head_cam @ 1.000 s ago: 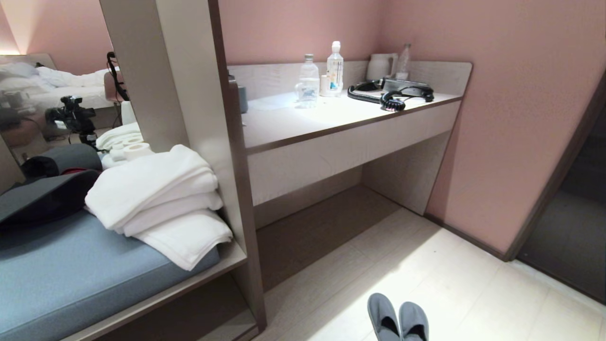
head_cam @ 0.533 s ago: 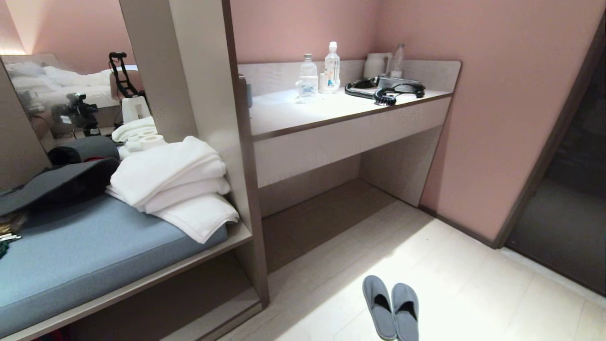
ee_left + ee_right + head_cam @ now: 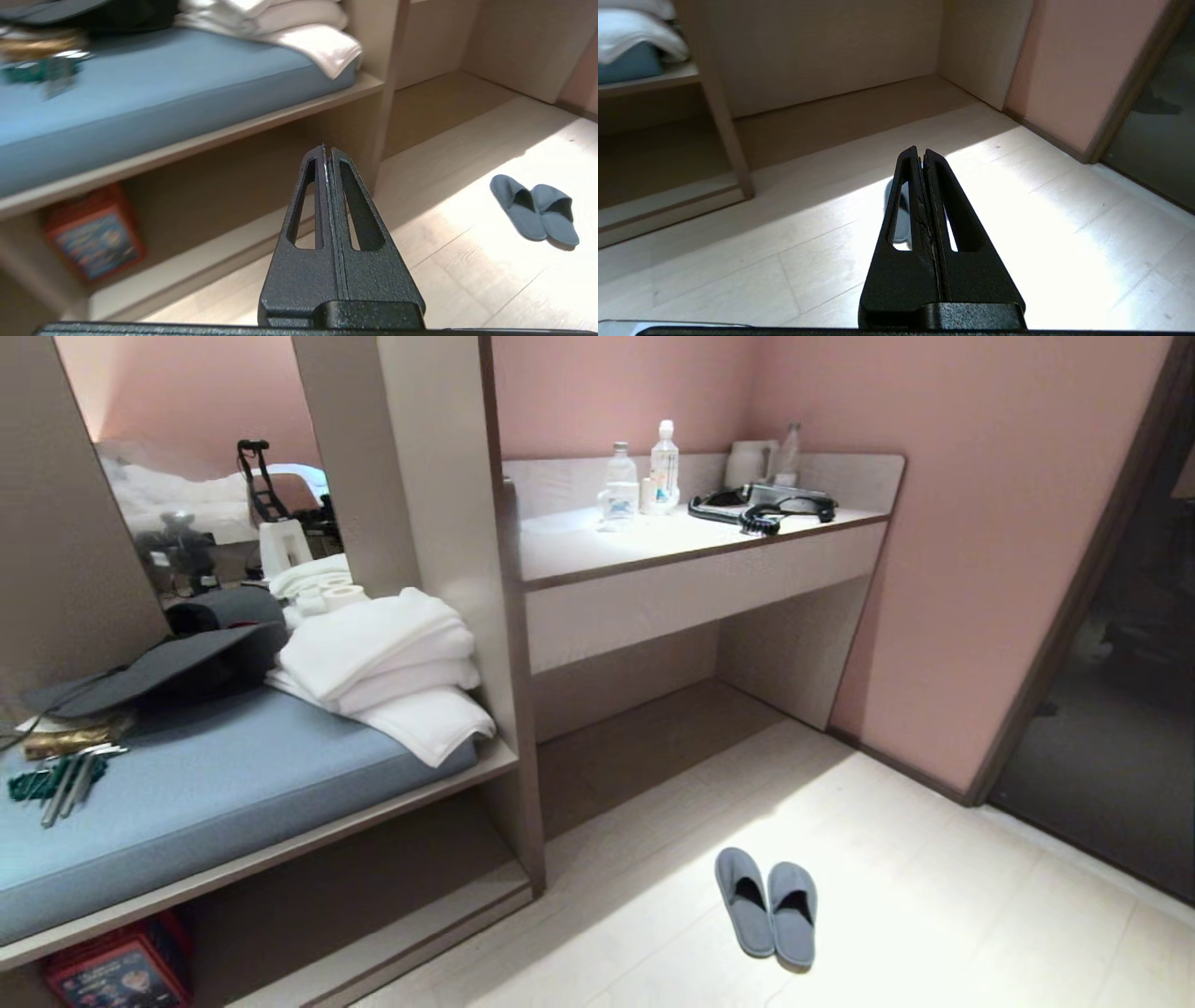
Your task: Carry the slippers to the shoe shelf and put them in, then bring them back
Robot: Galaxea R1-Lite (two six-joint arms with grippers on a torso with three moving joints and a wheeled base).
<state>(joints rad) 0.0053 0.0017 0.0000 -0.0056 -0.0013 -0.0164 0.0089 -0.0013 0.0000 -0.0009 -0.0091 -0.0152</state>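
Observation:
The slippers, a grey-blue pair, lie side by side on the pale floor with their toes toward the desk. They also show in the left wrist view, the slippers far off to one side. In the right wrist view one slipper peeks out from behind the fingers. The shoe shelf is the low open cubby under the blue cushion, left of the slippers. My left gripper is shut and empty, facing that cubby. My right gripper is shut and empty above the floor. Neither arm shows in the head view.
Folded white towels and a dark hat lie on the blue cushion. A red box stands in the cubby's left end. The desk counter holds bottles and a black dryer. A dark doorway opens at the right.
The whole head view has shifted as the camera pulled back: the slippers now show whole and higher in the picture, and the cubby and red box have come into view. Nothing itself has moved.

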